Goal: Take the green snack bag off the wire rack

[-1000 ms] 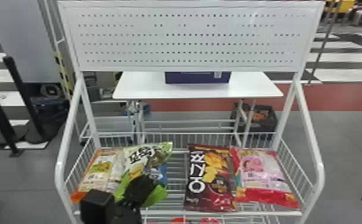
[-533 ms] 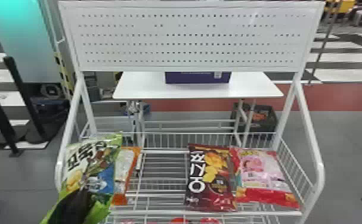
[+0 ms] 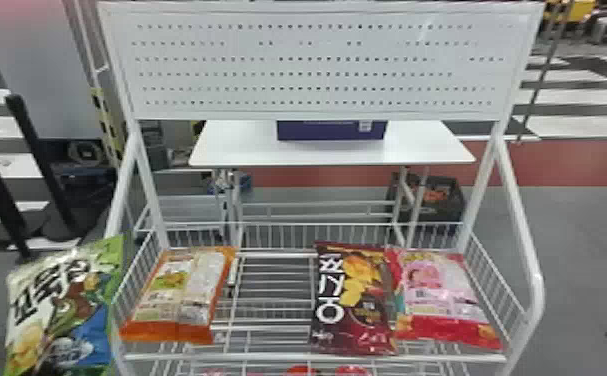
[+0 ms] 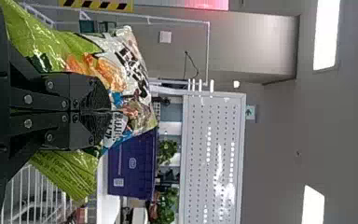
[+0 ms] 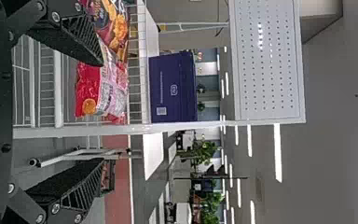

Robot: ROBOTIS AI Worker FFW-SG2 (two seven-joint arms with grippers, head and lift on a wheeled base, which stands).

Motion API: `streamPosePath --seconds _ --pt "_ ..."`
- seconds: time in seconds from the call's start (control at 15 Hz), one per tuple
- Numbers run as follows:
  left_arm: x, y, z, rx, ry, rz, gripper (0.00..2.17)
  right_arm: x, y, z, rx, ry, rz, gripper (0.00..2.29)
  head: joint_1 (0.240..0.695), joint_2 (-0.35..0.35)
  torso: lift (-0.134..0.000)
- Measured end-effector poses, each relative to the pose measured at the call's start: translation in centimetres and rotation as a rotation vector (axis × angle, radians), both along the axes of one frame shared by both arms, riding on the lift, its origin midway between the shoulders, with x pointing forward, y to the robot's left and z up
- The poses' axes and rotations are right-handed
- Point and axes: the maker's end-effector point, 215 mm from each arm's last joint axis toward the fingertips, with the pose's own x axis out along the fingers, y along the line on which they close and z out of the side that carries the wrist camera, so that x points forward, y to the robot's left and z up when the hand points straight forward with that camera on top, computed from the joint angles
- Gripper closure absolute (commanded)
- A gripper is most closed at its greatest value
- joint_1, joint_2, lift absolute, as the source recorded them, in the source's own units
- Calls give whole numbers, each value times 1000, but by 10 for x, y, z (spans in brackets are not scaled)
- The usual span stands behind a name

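My left pincer (image 4: 111, 112) is closed tight on the green snack bag (image 3: 62, 310), its two fingers nearly together with the crinkled film pinched between them. They cover the bag's middle in my left wrist view, so part of its printing is lost to me. From my head I see the bag tilted beside the left side of the wire rack (image 3: 267, 358), outside the basket, its lower end cut off by the bottom edge; whether it touches the side wires I cannot tell. My right pincer (image 5: 102, 112) stands wide, fingers well apart, near the rack's right side. On the rack, the orange bag (image 3: 182, 295) lies at the left, and the dark red bag (image 3: 354, 300) lies further right, hiding some of the left edge of the pink and red bag (image 3: 444, 300). Below, red items (image 3: 299, 370) peep up at the bottom edge, too cropped to name. Behind, a dark blue box (image 3: 332, 131) sits on a white counter (image 3: 247, 150), its upper part hidden from my head by the perforated panel (image 3: 317, 65).
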Motion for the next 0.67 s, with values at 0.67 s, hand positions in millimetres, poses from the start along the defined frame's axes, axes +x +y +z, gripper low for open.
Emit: streamPosePath --seconds 0.67 --pt "-2 9 1 17 -4 -5 1700 -5 5 9 0 -13 8 174 499 0 0"
